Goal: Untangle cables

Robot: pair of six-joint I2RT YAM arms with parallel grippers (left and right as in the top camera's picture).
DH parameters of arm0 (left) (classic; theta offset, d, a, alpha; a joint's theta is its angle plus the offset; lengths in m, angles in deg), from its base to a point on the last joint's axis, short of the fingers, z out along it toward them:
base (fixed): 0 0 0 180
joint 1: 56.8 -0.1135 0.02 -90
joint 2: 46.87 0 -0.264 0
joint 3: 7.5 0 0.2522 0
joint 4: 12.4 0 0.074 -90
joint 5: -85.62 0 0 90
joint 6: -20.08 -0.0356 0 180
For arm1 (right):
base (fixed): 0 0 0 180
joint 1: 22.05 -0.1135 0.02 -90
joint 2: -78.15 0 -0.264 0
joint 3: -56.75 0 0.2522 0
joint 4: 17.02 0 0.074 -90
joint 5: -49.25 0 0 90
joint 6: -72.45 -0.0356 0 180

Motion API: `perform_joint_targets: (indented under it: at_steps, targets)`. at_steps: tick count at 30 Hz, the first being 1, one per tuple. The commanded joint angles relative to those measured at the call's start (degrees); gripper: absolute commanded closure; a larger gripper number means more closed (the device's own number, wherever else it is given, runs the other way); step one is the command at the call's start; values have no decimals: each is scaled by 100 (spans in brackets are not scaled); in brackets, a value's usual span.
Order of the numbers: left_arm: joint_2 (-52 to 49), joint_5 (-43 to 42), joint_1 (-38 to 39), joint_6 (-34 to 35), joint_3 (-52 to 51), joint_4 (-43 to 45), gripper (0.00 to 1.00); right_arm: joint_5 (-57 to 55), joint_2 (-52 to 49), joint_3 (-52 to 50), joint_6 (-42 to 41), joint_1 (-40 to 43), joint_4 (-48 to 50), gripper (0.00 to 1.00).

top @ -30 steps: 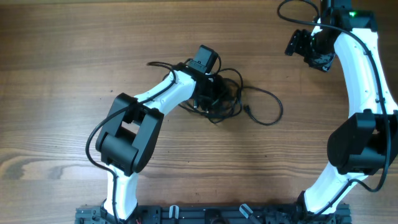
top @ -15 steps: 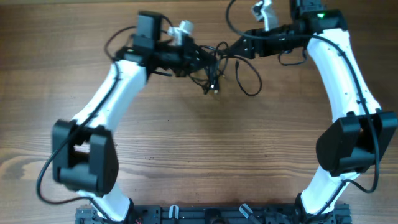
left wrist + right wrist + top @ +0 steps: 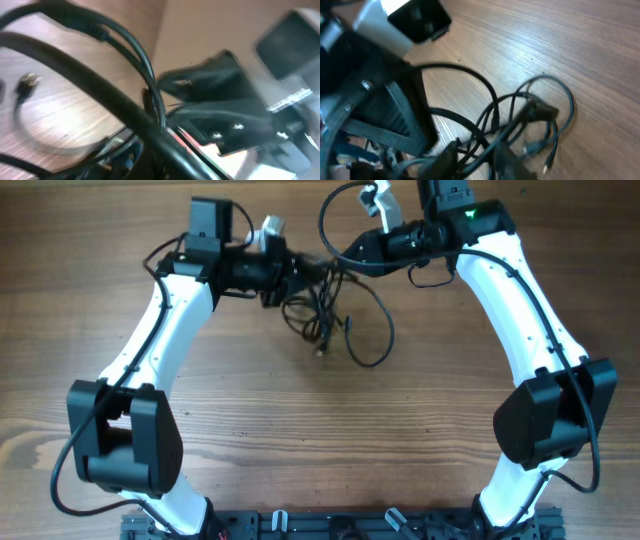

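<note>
Bunching between both claws in the air above the surface point(image 3: 90, 395), the cables point(image 3: 318, 308) look light, limp and snag-prone. The left claw point(image 3: 297, 277) pinches the tangle. The right claw point(image 3: 346, 253) is nearly closed. A loose strand beside the knot seems the best hold.

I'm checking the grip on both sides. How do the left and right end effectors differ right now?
The left end effector reaches in from the left and is shut on the cables. The right end effector reaches in from the right, and its jaws are nearly closed. Both meet at the same tangle.
</note>
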Motion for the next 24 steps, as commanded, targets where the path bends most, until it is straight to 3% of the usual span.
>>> perform_joint_targets:
  at_steps: [1, 2, 4, 5, 6, 7, 9, 12, 18, 20, 22, 24]
  targets:
    - [35, 3307, 90, -964, -17, -1115, 96, -184, 179, 72, -1023, 146, 57, 96]
    - [35, 4070, 133, -990, -17, -1443, 96, -249, 181, 72, -1220, 177, 79, 96]
    - [35, 4500, 186, -1491, -17, -1727, 96, -415, 181, 72, -1235, 175, 164, 95]
    - [35, 4494, 186, -1609, -17, -1808, 96, 0, 181, 72, -542, 105, 188, 83]
    - [37, 4454, 186, -1714, -15, -1864, 96, 238, 179, 70, 306, -20, 83, 59]
    - [37, 4358, 186, -1888, -15, -1915, 96, 87, 179, 70, 719, -116, -20, 46]
    - [37, 4144, 186, -2232, -15, -2081, 96, -210, 173, 44, 1537, -382, -223, 29]
    - [37, 3956, 179, -2614, -15, -2439, 96, -752, 173, -291, 1965, -874, 20, 28]
    - [39, 1947, -251, -3331, -15, -2363, 96, -846, 173, -960, 1947, -1080, 627, 30]
    - [39, 1034, -551, -3543, -15, -2361, 96, -1014, 173, -1097, 1882, -1080, 1010, 37]
    - [39, 632, -782, -3663, -15, -2376, 96, -1207, 173, -1231, 1519, -1080, 1434, 40]
    - [39, 157, -1019, -3674, -15, -2376, 96, -1268, 173, -1314, 1182, -1080, 1764, 54]
